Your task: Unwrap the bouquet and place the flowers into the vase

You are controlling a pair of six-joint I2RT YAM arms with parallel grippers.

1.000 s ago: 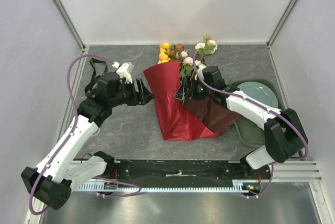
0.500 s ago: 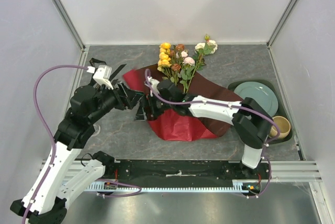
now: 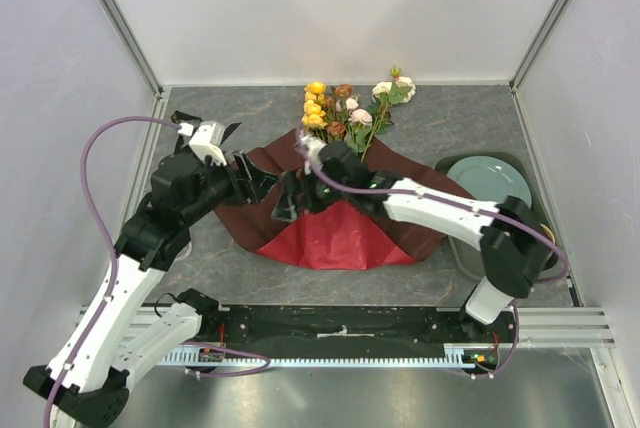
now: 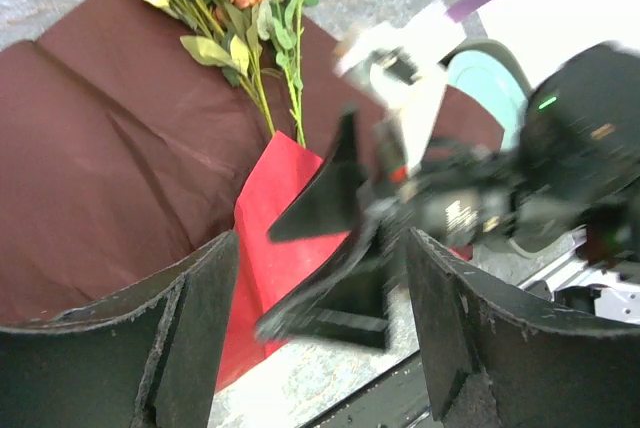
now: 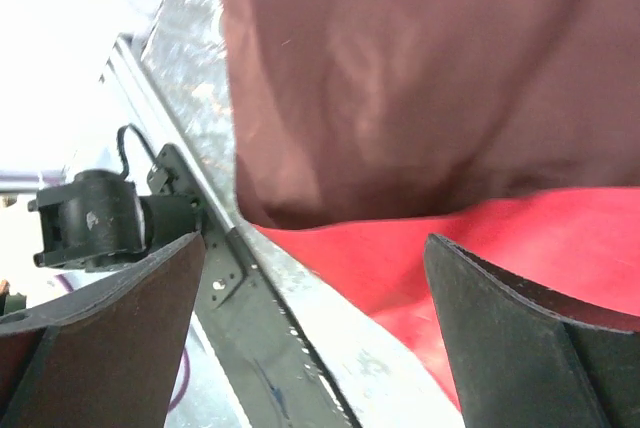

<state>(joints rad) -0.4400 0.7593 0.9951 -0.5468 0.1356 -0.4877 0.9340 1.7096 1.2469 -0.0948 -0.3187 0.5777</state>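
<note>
Moved since a second ago: right arm, off the stems and across to the left half of the wrapping paper (image 3: 340,238); paper, from a raised fold to a sheet spread flat, maroon on the left and right, red toward the near edge. Right pincer (image 3: 286,200) well above the left part of the sheet, fingers (image 5: 100,338) wide apart, nothing between them. Left pincer (image 3: 262,180) just beside it and facing it, also apart and empty. Flowers (image 3: 345,113) at the middle of the far edge of the surface (image 3: 450,113), blooms off the paper, stems running back onto its far part, seemingly loose. Teal plate (image 3: 495,178) at the right edge. No vase to be found in any view. Nearly done with the unwrapping, by the look of it; next, likely gathering the stems. Probably light to lift, with thin, springy stems and soft blooms, easily crushed. Best taken around the bunched stems, below the leaves, never by the heads. Thin paper likely to slide and drag along underneath.
</note>
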